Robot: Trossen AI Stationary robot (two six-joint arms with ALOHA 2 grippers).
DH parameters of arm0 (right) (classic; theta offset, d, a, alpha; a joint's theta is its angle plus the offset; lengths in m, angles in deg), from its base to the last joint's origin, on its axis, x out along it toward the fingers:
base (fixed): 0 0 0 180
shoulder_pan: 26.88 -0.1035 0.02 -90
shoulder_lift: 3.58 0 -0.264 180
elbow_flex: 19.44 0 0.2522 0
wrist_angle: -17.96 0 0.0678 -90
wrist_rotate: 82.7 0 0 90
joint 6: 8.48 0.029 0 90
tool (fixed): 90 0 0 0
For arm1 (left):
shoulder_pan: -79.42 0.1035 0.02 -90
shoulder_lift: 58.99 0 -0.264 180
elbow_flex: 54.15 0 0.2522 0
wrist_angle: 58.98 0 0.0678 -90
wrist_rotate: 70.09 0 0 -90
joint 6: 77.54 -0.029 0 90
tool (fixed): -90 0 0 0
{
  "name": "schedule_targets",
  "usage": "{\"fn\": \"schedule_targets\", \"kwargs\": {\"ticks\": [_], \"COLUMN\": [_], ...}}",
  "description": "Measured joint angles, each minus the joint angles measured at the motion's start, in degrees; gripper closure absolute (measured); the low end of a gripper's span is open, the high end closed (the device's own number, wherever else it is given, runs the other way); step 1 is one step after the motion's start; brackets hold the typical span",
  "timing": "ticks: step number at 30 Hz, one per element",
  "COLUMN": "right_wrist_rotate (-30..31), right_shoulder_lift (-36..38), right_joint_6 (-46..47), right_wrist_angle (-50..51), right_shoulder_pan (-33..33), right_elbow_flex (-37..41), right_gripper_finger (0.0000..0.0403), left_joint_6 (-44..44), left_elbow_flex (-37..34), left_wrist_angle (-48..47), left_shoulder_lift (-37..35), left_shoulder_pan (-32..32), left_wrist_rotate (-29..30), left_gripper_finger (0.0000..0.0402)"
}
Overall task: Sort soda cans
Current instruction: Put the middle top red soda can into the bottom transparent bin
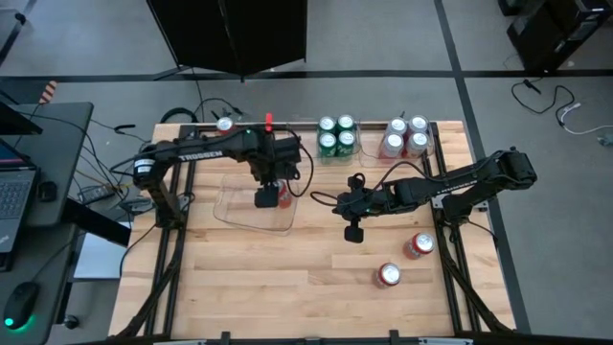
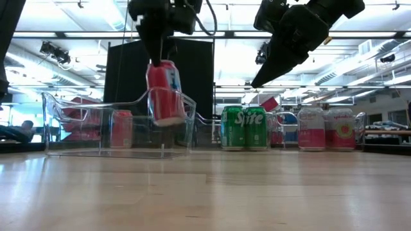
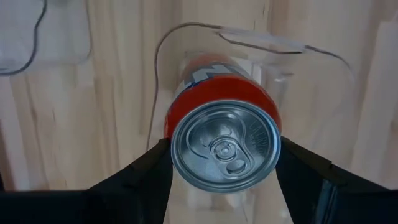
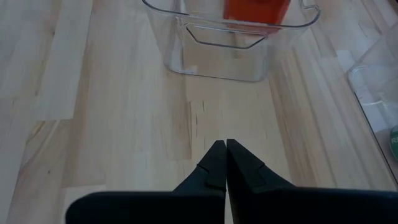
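My left gripper (image 1: 269, 197) is shut on a red soda can (image 2: 164, 94) and hangs over the clear plastic bin (image 1: 251, 217). A second red can (image 2: 121, 129) shows through the bin's wall; whether it stands inside I cannot tell. Two more red cans (image 1: 419, 245) (image 1: 388, 276) stand on the table's near right. My right gripper (image 1: 352, 231) hovers shut above bare wood right of the bin, touching nothing. Several green cans (image 1: 335, 137) and several silver-white cans (image 1: 405, 137) stand in bins at the far edge. My left gripper pinches the red can's upper side wall just below the silver top (image 3: 225, 146), one finger (image 3: 146, 171) on each side. The fingers come from above, pointing down. The can hangs below them, slightly tilted, its lower half (image 2: 168, 114) inside the bin's rim and clear of the bin's floor.
The bin's handle rim (image 3: 261, 38) curves just beyond the held can. Bare wood (image 1: 287, 278) spans the table's near half. A laptop and cables (image 1: 14, 192) lie on a side desk off the left edge. Black uprights of the arm frames (image 1: 172, 259) cross both table sides.
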Motion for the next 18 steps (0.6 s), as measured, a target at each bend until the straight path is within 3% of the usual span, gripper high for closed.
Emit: {"fn": "schedule_targets", "kwargs": {"ticks": [18], "right_wrist_rotate": [0.02], "right_shoulder_lift": [-0.02], "right_joint_6": [0.02], "right_wrist_angle": [-0.51], "right_shoulder_pan": [0.07], "right_elbow_flex": [-0.01], "right_gripper_finger": [0.0403], "left_joint_6": [-4.43], "left_elbow_flex": [-10.04], "left_wrist_angle": [13.81], "left_shoulder_lift": [0.09], "left_shoulder_pan": [1.91], "left_wrist_rotate": [0.26], "left_gripper_finger": [0.0159]}}
